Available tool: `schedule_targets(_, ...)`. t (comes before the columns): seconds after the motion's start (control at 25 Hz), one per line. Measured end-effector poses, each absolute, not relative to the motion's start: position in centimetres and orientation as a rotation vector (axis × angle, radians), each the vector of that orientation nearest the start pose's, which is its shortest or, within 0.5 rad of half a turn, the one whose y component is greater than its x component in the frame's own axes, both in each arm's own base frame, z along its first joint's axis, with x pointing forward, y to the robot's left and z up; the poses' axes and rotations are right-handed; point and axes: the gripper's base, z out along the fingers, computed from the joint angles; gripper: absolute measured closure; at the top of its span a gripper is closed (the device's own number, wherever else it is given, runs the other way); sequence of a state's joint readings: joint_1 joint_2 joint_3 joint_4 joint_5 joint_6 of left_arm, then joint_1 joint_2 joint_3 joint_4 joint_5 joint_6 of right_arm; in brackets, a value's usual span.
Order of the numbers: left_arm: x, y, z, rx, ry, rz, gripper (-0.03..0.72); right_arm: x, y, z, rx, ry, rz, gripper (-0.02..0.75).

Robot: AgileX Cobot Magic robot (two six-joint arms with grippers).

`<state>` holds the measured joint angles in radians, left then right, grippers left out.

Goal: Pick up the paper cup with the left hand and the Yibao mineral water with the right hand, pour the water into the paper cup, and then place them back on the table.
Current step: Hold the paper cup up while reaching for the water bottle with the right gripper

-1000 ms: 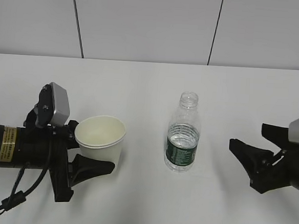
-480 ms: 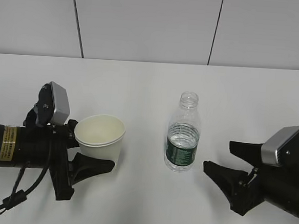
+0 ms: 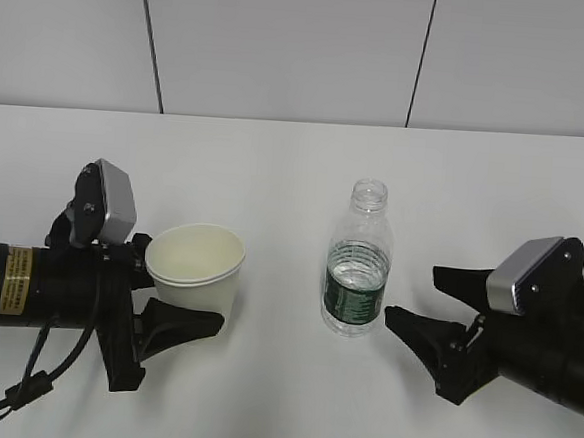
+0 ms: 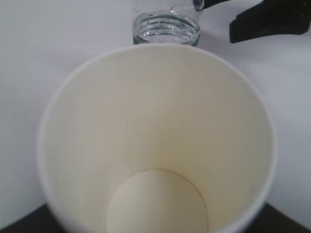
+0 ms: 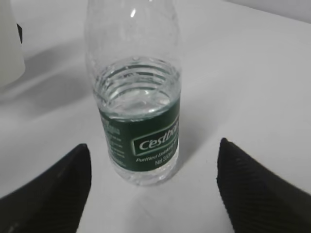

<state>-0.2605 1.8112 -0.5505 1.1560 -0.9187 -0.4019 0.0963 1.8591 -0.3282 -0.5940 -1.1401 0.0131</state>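
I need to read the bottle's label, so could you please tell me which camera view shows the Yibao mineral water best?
The right wrist view: the Yibao mineral water fills the frame and its green label lettering is legible. The exterior view shows the whole uncapped bottle, too small to read. The left wrist view shows only its clear lower part beyond the paper cup.

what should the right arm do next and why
Probably ease the right gripper forward until its open jaws straddle the Yibao mineral water, then close. The bottle stands upright just ahead of the jaws, untouched, while the paper cup already sits in the left gripper.

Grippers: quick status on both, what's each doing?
Left gripper: closed on the paper cup.
Right gripper: open, empty, short of the Yibao mineral water.
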Motion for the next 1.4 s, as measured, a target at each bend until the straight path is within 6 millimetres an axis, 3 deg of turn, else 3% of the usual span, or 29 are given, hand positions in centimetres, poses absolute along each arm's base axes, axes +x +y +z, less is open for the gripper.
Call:
schedule_targets(0.2, 24.4, -13.4, 12.6, 1.191, 1.736, -0.745, 0.253, 25.1, 7.3, 10.8, -0.716, 1.753, 0.418, 0.146)
schedule_targets(0.84, 24.4, -13.4, 12.6, 1.19, 1.736, -0.745, 0.254, 26.6, 7.8, 8.5, -0.752, 1.787, 0.477, 0.146)
schedule_targets(1.4, 24.5, -13.3, 12.6, 1.18, 1.739, -0.743, 0.254, 28.4, 8.4, 9.0, -0.814, 1.713, 0.488, 0.146)
